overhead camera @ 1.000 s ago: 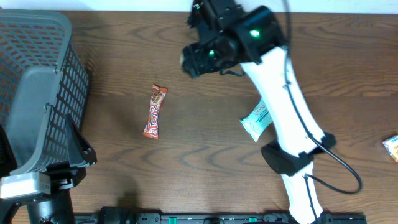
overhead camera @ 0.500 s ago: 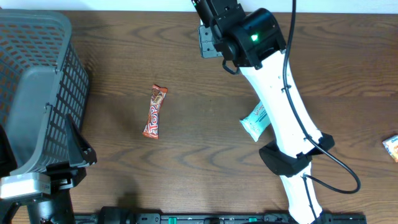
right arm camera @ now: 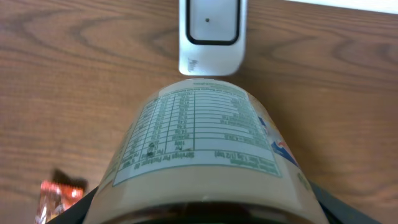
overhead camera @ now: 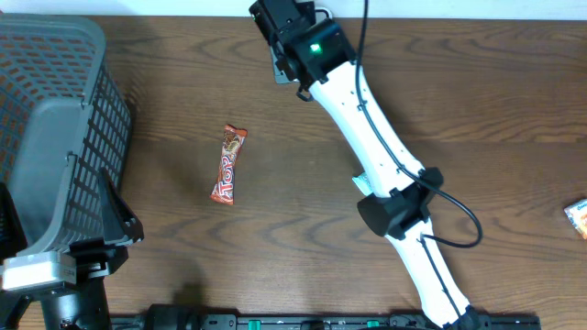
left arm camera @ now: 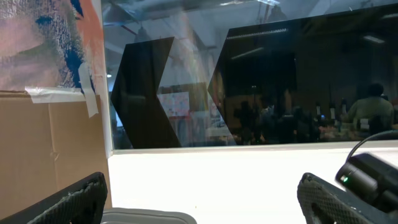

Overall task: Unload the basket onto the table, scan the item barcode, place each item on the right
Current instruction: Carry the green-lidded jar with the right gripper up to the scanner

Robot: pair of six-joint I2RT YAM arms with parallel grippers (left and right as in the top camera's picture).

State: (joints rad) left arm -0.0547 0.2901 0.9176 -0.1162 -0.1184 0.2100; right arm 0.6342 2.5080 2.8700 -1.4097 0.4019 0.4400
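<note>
Jar (right arm camera: 205, 143) is sitting in the right gripper (right arm camera: 205, 214), lying sideways, nutrition panel facing up toward the wrist camera. The gripper's dark fingers (right arm camera: 78, 208) are clamping it on both sides, so the gripper is gripping the jar. Jar is hanging over the surface (right arm camera: 74, 74) near the far edge, roughly mid-width. In the overhead view the right gripper (overhead camera: 289, 37) is covering it completely.

White scanner (right arm camera: 211, 34) with a dark window is lying just past the jar's far end, close, but contact can't be told.

Orange candy bar (overhead camera: 229, 165) is lying toward the left of the surface, well apart from the jar. Grey basket (overhead camera: 55, 119) is standing at the left edge. A teal packet (overhead camera: 361, 181) is peeking out from under the right arm, and another packet (overhead camera: 577, 217) is lying at the right edge.

Left gripper (left arm camera: 205, 199) is hanging wide open, holding nothing, at the near-left corner and facing a window.
</note>
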